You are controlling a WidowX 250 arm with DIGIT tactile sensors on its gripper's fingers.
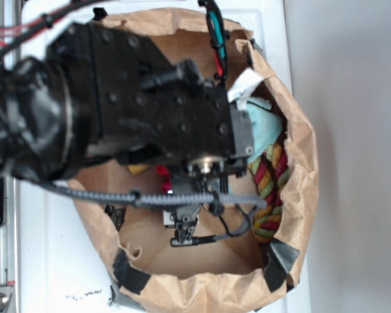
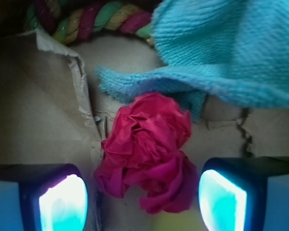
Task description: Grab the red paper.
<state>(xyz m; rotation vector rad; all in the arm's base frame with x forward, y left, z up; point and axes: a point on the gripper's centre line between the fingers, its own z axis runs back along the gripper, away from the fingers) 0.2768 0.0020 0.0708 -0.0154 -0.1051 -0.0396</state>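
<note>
In the wrist view the gripper (image 2: 143, 202) stands with its jaws apart, one finger (image 2: 62, 202) at each lower corner, both cut off by the frame's bottom edge. The red paper (image 2: 147, 151) lies crumpled between and just ahead of them, touching neither. Beyond it a blue cloth (image 2: 221, 53) overhangs its far edge, and the braided rope (image 2: 94, 19) runs past that. From outside, the arm hides most of the red paper; only a red sliver (image 1: 161, 172) shows.
</note>
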